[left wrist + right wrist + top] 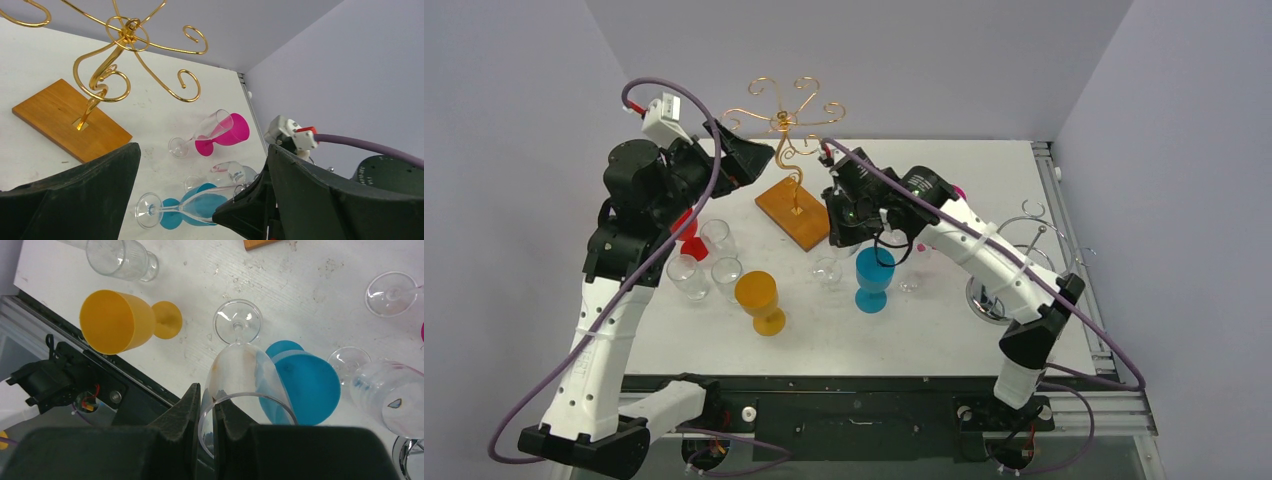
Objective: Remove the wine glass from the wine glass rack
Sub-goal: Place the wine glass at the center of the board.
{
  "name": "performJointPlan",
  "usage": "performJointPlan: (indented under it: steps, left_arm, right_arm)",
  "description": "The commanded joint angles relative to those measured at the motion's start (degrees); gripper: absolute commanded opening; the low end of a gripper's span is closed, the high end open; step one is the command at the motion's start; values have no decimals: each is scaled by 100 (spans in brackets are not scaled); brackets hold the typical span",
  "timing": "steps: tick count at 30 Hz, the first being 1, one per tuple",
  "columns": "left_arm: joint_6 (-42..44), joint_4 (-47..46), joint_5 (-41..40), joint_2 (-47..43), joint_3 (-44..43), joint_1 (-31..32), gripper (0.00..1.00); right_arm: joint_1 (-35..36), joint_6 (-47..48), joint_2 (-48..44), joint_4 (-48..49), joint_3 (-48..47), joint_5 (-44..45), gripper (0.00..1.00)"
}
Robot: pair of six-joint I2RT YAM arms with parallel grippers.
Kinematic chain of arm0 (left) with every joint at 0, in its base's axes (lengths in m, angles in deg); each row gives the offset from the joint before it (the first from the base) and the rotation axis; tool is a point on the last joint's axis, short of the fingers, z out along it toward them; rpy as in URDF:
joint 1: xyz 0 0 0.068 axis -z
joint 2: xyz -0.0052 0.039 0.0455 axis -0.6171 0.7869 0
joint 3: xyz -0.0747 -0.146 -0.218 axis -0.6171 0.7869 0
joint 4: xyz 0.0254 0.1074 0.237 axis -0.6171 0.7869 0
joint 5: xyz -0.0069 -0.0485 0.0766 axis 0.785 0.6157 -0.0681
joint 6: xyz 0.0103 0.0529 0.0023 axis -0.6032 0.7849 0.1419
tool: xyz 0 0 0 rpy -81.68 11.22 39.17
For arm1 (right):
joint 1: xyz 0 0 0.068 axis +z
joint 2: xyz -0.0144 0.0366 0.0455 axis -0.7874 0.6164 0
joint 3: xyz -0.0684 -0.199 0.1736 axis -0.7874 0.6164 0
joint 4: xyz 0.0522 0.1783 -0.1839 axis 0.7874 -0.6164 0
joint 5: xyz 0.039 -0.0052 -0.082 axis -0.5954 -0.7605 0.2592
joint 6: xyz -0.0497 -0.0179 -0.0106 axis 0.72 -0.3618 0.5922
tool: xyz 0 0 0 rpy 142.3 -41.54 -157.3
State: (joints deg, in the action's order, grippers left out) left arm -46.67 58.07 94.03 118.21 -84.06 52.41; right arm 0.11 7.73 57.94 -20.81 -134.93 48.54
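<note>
Clear wine glass [245, 367] upright, rim pinched by right gripper [206, 401] — gold spiral-armed wine glass rack [796, 213] standing behind, wooden base.

Robot lab, a test cell. White bench [984, 170] boxed in by bare lilac walls [514, 90] across the upper frame. Aluminium rail [1054, 180] down the right edge, black mounting plate [864, 410] along the bottom where my arms bolt on. Purple cable [360, 143] runs exposed. Wine glass rack [789, 215] and coloured goblets [757, 295] set out like test pieces.

Right fingers [184, 412] hide part of the wine glass [243, 371].
</note>
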Motion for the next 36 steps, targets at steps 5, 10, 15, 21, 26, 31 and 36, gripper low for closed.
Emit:
performJointPlan:
  steps: [5,10,15,21,26,31,36]
  left_arm:
    - [319,133,-114,-142,-355,-130,96]
    - [359,192,-142,-161,-332,-160,96]
    - [389,250,-202,-180,-377,-182,96]
    - [467,347,-332,-218,-421,-192,96]
    - [500,384,-375,-235,-426,-192,96]
    - [510,380,-377,-247,-418,-196,96]
    - [515,377,-364,-243,-382,-192,96]
  right_arm:
    - [170,247,644,-102,-537,168,0]
    - [190,327,981,-169,-618,222,0]
    - [204,360,1189,-170,-642,192,0]
    - [232,397,1360,-155,-653,196,0]
    - [268,409,1474,-218,-707,287,0]
    - [331,432,1573,-284,-774,343,0]
    - [353,430,1574,-314,-856,346,9]
